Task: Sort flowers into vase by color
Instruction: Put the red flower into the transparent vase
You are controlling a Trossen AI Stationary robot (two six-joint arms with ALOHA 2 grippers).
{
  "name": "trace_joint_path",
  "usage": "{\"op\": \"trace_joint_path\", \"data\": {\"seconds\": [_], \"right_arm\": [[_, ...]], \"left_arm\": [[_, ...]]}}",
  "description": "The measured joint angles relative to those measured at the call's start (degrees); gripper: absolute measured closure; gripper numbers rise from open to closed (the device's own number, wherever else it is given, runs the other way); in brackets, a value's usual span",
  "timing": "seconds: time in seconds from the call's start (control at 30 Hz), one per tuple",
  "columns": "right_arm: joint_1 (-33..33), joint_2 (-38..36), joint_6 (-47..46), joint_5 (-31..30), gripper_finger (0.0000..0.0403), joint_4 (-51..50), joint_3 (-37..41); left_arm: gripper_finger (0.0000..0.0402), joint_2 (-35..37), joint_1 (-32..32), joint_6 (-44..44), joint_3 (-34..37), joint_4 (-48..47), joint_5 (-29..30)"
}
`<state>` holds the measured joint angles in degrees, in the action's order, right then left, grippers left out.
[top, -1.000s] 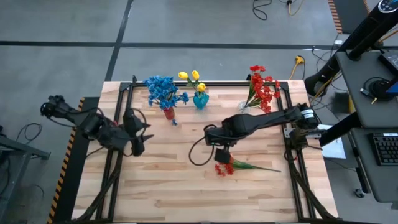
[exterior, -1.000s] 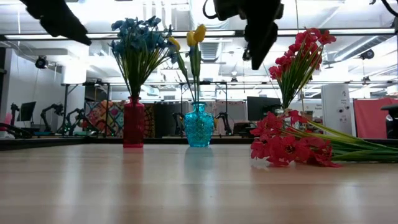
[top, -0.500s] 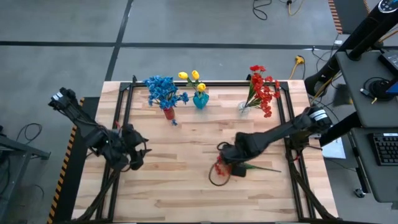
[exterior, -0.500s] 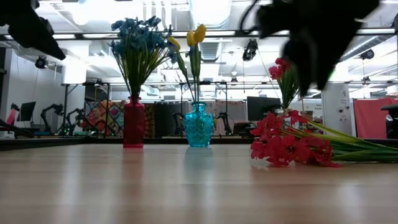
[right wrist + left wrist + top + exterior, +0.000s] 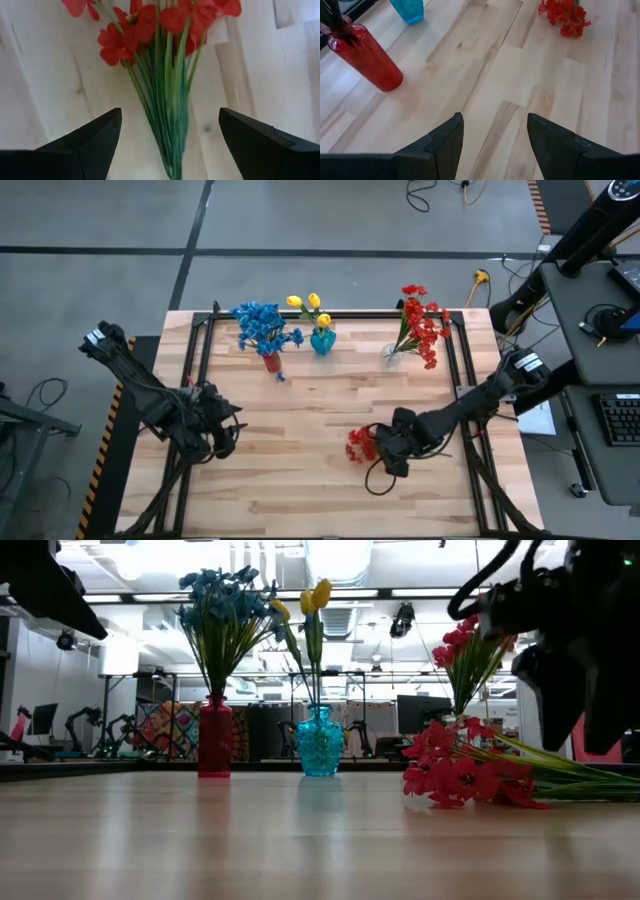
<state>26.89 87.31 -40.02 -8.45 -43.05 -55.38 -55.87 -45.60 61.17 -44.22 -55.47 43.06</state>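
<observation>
Right gripper (image 5: 167, 145): fingers spread wide, straddling the green stems of the loose red flowers (image 5: 360, 446), holding nothing.
Right wrist view only: stems run between the fingers; blooms fan out past them.
Red flowers: flat on the bench (image 5: 300, 480), well in front of the clear vase (image 5: 392, 352).
Left gripper (image 5: 495, 145): fingers apart, empty, far from the red flowers.
Left wrist view: red vase (image 5: 367, 60).
</observation>
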Motion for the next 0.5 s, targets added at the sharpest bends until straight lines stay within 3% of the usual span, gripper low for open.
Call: {"op": "trace_joint_path", "data": {"seconds": [0.2,0.5], "right_arm": [[-0.73,0.45,1.7,-3.82,0.0078,7.93,3.08],[-1.31,5.49,3.01,-3.1,0.0079,11.12,3.94]], "left_arm": [[0.02,-0.94,0.01,-0.61,0.01,0.54,2.83],[0.02,-1.17,0.04,-1.07,-0.01,0.57,4.29]]}}
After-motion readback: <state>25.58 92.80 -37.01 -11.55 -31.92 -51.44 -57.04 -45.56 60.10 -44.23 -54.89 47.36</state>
